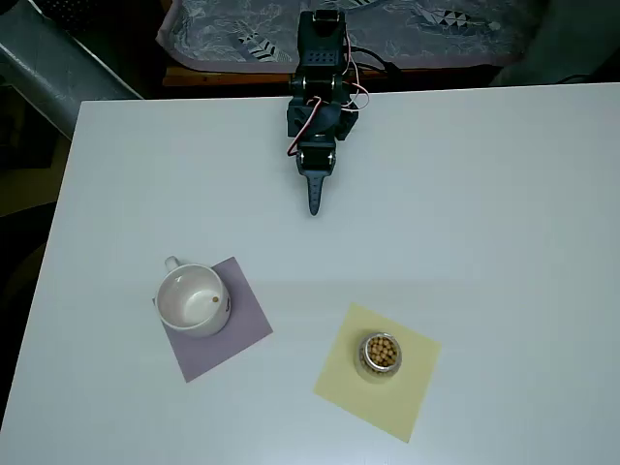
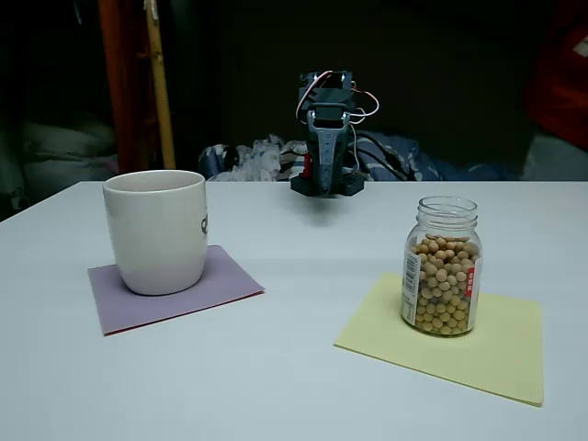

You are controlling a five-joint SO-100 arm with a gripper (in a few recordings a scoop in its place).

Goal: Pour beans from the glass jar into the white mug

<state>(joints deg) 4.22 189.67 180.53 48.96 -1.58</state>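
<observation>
**Risks before the grasp: open jar, folded arm, mug with one bean**

Nearest the fixed camera, the glass jar [image 2: 442,266] stands upright on a yellow square mat [image 2: 496,349], lidless and filled with beans [image 2: 443,285] to roughly three quarters. Because the mouth is open, a sideways knock on approach would likely tip the jar and scatter beans over the white table [image 2: 276,386]; glass walls may also slip in the fingers if gripped near the rim. To its left, well apart, the white mug [image 2: 156,230] sits on a purple square mat [image 2: 175,289]; the overhead view shows a single bean [image 1: 215,299] in its bottom and the handle [image 1: 171,262] pointing to the far left. A tilt begun short of the mug, or too steep, would probably spill beans onto the mat. Farthest back, at the table's far edge, the gripper [image 1: 315,199] hangs folded on the arm, fingers together to a point, holding nothing, well away from both vessels. The long reach needed invites misalignment.
</observation>
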